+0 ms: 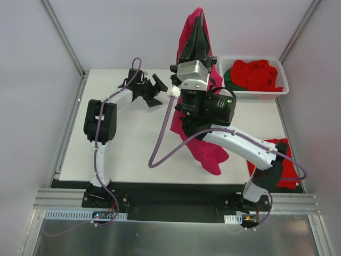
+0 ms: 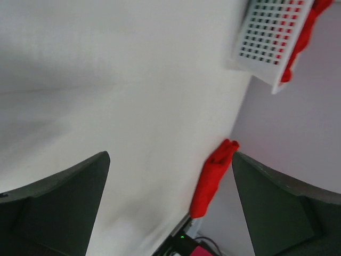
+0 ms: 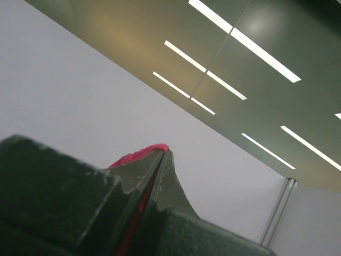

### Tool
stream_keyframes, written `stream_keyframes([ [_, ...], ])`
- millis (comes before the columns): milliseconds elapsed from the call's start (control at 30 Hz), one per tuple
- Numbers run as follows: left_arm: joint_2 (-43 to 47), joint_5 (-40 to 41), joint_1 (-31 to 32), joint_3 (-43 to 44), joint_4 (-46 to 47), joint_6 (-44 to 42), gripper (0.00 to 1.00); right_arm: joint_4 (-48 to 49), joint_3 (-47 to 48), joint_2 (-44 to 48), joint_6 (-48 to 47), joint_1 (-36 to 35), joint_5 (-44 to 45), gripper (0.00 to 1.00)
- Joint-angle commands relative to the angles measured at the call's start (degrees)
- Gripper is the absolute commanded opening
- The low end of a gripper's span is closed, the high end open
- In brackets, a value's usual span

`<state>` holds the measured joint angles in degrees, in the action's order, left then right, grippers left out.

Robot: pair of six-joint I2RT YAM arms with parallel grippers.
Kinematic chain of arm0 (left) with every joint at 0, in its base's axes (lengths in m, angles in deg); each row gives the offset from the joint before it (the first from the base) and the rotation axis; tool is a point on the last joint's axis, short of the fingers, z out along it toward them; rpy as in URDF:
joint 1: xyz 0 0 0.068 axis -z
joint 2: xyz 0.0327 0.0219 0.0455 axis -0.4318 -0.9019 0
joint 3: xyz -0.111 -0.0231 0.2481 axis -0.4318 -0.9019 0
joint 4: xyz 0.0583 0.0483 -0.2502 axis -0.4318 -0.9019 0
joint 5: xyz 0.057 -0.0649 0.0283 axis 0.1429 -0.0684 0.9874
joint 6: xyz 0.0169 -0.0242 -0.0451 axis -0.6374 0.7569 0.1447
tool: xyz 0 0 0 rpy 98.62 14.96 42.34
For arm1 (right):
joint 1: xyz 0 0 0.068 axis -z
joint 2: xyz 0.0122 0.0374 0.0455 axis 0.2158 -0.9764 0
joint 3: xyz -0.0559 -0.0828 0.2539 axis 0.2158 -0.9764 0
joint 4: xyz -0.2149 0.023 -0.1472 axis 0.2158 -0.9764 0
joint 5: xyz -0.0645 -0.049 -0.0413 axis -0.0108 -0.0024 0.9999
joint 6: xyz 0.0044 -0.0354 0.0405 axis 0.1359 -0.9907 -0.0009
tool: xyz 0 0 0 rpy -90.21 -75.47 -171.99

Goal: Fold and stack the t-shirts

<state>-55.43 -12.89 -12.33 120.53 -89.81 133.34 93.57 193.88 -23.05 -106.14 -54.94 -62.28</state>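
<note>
Over the middle of the tabletop, pinching the magenta t-shirt in the right tool (long axis hanging vertical); holding the left tool wide, empty, leftward.

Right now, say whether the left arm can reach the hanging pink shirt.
Probably yes: the left gripper is open, and only bare table separates it from the pink shirt in the right gripper.

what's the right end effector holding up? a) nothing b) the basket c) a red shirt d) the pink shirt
d: the right end effector is raised and shut on the pink shirt, which hangs down from it.
</note>
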Motion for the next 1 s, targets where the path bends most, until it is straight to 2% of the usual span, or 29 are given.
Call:
stream_keyframes([
  [0,-3.6,-15.0,1.6,-0.6,26.2,16.6,1.00,1.5,-1.6,0.7,0.9,-0.5,-0.2,0.01],
  [33,-4.5,-16.4,1.7,-1.3,32.5,24.7,0.99,1.5,-1.7,0.1,1.2,-0.4,0.1,0.01],
  [67,-6.1,-17.4,1.8,-2.2,38.0,28.6,0.99,1.3,-1.8,-1.3,1.5,-0.5,0.1,0.01],
  [100,-6.8,-18.2,1.8,-3.7,48.0,32.2,1.00,0.9,-2.0,-1.8,2.1,-0.5,0.0,0.01],
  [133,-7.6,-18.6,1.8,-4.0,51.2,37.2,0.99,0.4,-2.0,-2.5,3.4,-0.5,0.0,0.01],
  [233,-8.6,-19.5,1.7,-5.1,55.1,38.9,0.99,-2.1,-1.4,-4.1,7.8,-0.3,0.2,0.01],
  [333,-4.5,-18.3,0.4,-9.0,55.0,36.7,0.99,-6.0,0.1,-6.2,12.2,0.8,0.5,0.01],
  [400,-0.3,-16.1,-1.4,-15.5,52.1,33.4,0.99,-9.0,2.1,-7.7,17.6,1.9,1.2,0.01],
  [500,9.7,-10.5,-5.9,-21.9,37.4,20.8,0.99,-10.3,3.8,-8.2,21.1,1.6,0.8,0.01],
  [533,14.2,-7.3,-6.7,-22.5,33.3,14.2,0.99,-10.2,3.8,-8.0,21.4,1.2,0.6,0.01],
  [567,16.0,-5.8,-7.9,-22.6,25.4,11.2,0.99,-10.1,3.1,-7.7,21.6,0.7,0.8,0.01],
  [667,20.9,-1.2,-8.0,-20.8,15.3,2.5,0.99,-7.5,1.0,-6.7,19.8,0.8,4.1,0.01],
  [800,22.0,-1.6,-8.0,-21.0,14.7,1.0,0.99,-4.3,0.2,-6.3,7.4,1.4,12.0,0.01],
  [833,21.6,-1.8,-8.0,-21.0,14.6,0.9,0.99,-3.5,-0.6,-5.9,0.9,1.3,13.0,0.01],
  [967,19.5,-2.6,-7.9,-21.3,14.6,1.0,0.99,-1.3,-9.5,1.4,-7.2,3.2,22.6,0.01],
])
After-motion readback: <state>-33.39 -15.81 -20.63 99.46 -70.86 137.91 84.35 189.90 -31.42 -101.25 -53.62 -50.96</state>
